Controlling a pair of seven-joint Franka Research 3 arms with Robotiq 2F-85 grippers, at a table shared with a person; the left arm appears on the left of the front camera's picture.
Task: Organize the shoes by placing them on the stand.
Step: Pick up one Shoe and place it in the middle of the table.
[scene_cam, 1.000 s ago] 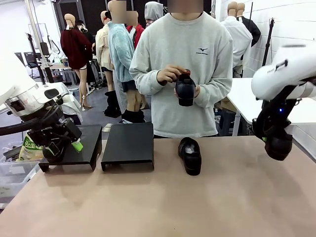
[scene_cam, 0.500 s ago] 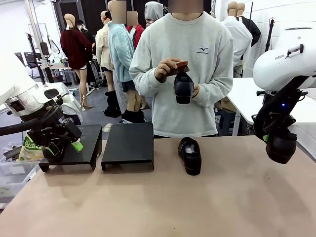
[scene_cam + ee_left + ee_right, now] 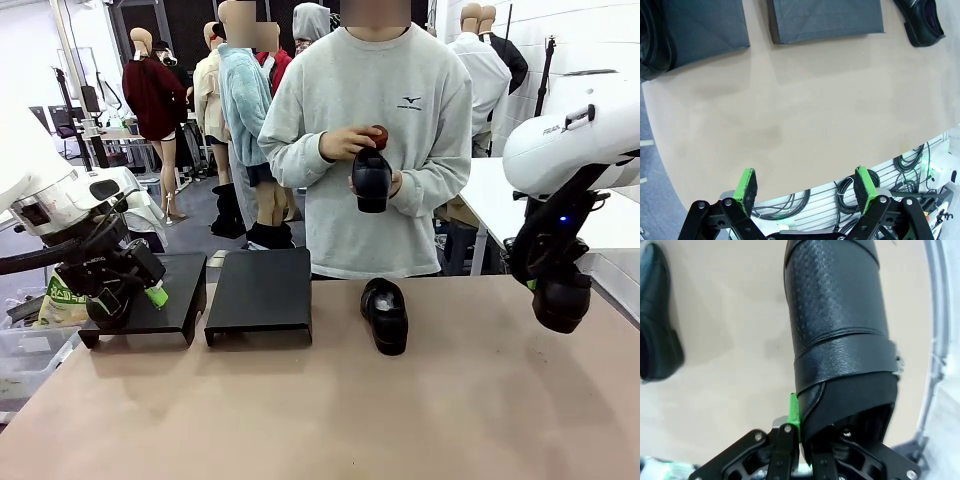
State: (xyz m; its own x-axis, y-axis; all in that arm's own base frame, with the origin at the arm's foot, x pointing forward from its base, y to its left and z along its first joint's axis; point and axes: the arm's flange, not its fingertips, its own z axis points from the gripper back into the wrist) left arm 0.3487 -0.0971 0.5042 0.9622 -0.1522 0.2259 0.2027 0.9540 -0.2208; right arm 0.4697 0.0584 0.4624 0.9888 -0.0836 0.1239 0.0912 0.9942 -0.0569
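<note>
Right gripper (image 3: pixel 805 426), clamped on a black shoe (image 3: pixel 562 300), has dipped, then come back up a touch toward 9 o'clock. It hangs above the table (image 3: pixel 450 400) at 3 o'clock of the loose shoe (image 3: pixel 385 316), so the carry to the stands looks barely started. At 12 o'clock the person's hand (image 3: pixel 345 147) has shifted a reddish thing (image 3: pixel 378 135) over a third shoe (image 3: pixel 372 180). Left gripper (image 3: pixel 806 186) is spread wide, empty and unmoved by the left stand (image 3: pixel 180 285). Middle stand (image 3: pixel 262 290) has a bare top. Left stand has a dark rounded shape (image 3: pixel 652 45) at its edge, maybe a shoe, cannot tell.
</note>
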